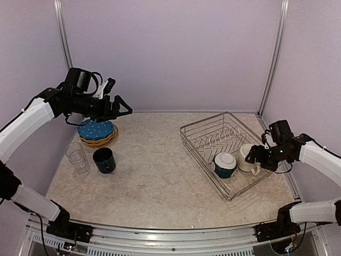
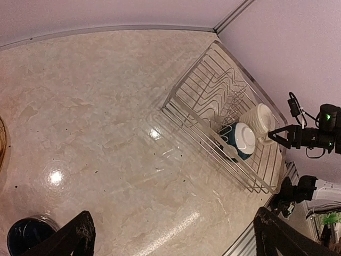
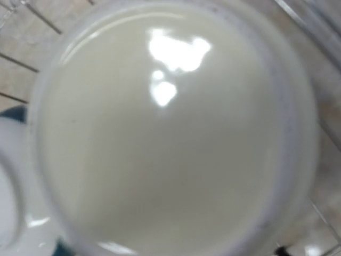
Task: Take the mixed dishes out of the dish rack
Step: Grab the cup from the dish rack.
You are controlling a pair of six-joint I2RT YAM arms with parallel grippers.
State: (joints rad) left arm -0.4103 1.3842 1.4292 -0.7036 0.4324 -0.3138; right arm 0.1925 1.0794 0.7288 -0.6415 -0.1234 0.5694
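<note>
Top view: silver wire dish rack (image 1: 204, 160) at right, holding one teal bowl (image 1: 225, 164), white inside, just beside one cream mug (image 1: 246, 157). Jaws wide on left gripper (image 1: 123, 108), aloft. At mug, right gripper (image 1: 254, 156), jaw gap unreadable. Left wrist: rack, two dishes inside. Right wrist: glossy mug interior filling frame.

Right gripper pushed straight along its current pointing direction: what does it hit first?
The cream mug in the dish rack: it fills the right wrist view, so it seems very close ahead.

Cream mug (image 1: 248, 157) and teal bowl (image 1: 225, 164) sit in the rack (image 1: 213, 140); plates (image 1: 97, 130), glass (image 1: 77, 157), navy mug (image 1: 104, 160) outside.
</note>
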